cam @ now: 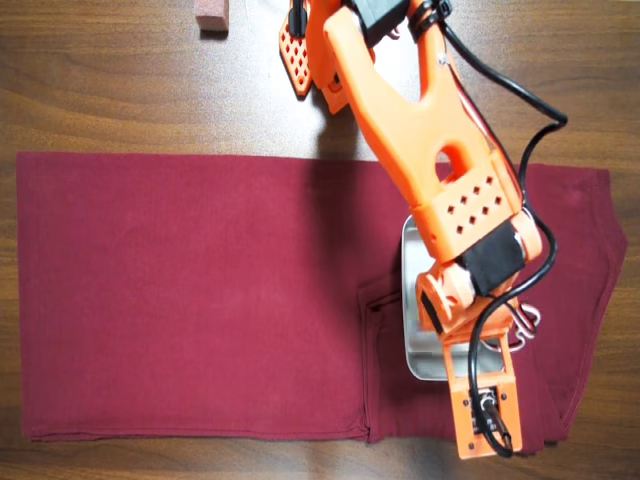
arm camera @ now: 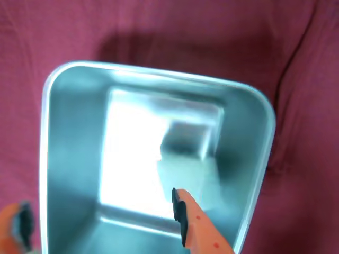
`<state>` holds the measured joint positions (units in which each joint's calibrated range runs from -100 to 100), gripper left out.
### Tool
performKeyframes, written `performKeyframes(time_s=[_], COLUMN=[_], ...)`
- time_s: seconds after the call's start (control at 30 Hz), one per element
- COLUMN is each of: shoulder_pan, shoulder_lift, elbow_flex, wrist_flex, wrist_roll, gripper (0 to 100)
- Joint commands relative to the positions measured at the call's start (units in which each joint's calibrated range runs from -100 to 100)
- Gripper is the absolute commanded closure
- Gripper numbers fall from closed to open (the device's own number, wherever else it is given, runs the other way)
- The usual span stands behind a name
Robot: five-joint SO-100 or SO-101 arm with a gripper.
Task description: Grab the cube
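Observation:
In the wrist view a small pale cube (arm camera: 186, 159), blurred, lies on the floor of the steel tray (arm camera: 63, 159), right of its middle. My gripper (arm camera: 99, 205) is open and empty above the tray's near end. One orange finger (arm camera: 198, 227) points at the cube from just in front of it, and the other finger (arm camera: 15, 227) shows at the bottom left corner. In the overhead view my orange arm (cam: 440, 180) covers most of the tray (cam: 410, 300), and both the cube and the fingertips are hidden under it.
A maroon cloth (cam: 180, 290) covers the wooden table (cam: 120, 90), and the tray stands on its right part. A reddish-pink block (cam: 212, 15) lies on bare wood at the top edge, left of the arm's base.

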<state>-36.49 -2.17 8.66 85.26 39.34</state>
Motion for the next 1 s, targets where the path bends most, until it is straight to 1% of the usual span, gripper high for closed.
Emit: performKeyframes(time_s=[0.0,0.07,0.2,0.27,0.3,0.33,0.37,0.4,0.43,0.47,0.5,0.53,0.57,0.6,0.67,0.77,0.83,0.9,0.97], shoulder_pan=[1.08,1.75,3.00,4.34,4.92,5.49,6.07,6.64,7.70,9.24,11.54,14.42,17.20,19.98,23.73,26.99,28.62,30.35,31.98], shoulder_lift=[-0.71,-0.80,-1.96,-3.73,-4.35,-4.89,-5.60,-6.40,-8.44,-11.37,-17.40,-25.04,-28.68,-30.63,-38.18,-48.21,-53.53,-60.99,-69.16], elbow_flex=[-2.42,-2.42,-2.42,-2.42,-2.42,-2.42,-2.42,-2.42,-1.69,-0.60,7.50,20.16,25.89,28.44,41.55,55.11,61.49,69.68,77.33], wrist_flex=[0.91,0.82,0.73,0.54,1.09,0.73,0.08,1.37,1.65,-0.56,-14.21,-34.96,-44.18,-46.12,-56.81,-64.28,-65.11,-63.91,-59.30], wrist_roll=[0.98,1.71,1.27,0.24,0.24,0.00,0.29,3.03,5.03,5.32,6.06,7.52,7.33,6.35,6.15,6.59,7.08,8.21,8.60], gripper=[60,54,52,52,55,70,93,100,100,100,100,100,100,100,100,100,100,100,100])
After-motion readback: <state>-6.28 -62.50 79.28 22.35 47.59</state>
